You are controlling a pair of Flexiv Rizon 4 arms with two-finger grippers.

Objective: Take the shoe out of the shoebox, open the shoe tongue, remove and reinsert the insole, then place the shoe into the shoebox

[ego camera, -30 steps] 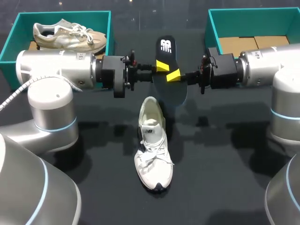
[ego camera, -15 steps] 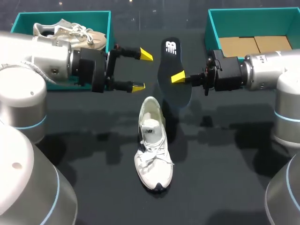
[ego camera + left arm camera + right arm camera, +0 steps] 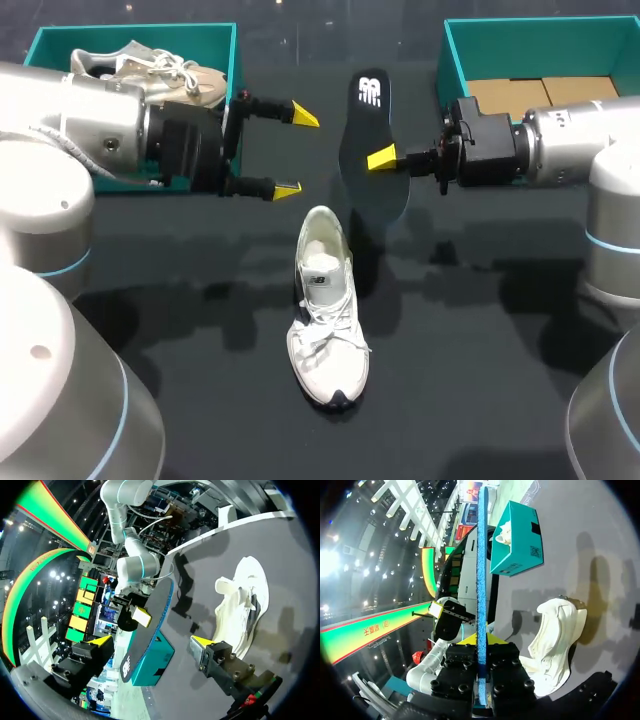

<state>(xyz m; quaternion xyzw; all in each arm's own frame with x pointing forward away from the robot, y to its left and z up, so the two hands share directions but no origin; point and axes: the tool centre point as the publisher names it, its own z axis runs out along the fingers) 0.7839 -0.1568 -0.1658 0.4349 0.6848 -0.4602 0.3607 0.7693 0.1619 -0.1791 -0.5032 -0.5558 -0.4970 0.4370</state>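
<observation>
A white shoe (image 3: 325,310) (image 3: 555,635) lies on the black table, toe toward the near edge; it also shows beside my left fingers (image 3: 245,605) and under the right gripper. The black insole (image 3: 368,135) hangs in the air beyond the heel, with my right gripper (image 3: 385,158) shut on its right edge. In the right wrist view the insole (image 3: 481,570) stands edge-on between the shut fingers of that gripper (image 3: 481,640). My left gripper (image 3: 296,151) is open wide, left of the insole and apart from it. Seen from the left gripper (image 3: 150,645), the insole (image 3: 150,620) is just ahead.
A teal shoebox (image 3: 35,60) at the back left holds a second, worn shoe (image 3: 150,75). Another teal shoebox (image 3: 455,50) at the back right shows its cardboard floor. That left box (image 3: 517,545) also appears beyond the insole.
My left gripper let go of the insole, opened wide and drew back to the left. The right gripper kept the insole and shifted slightly right and away.
</observation>
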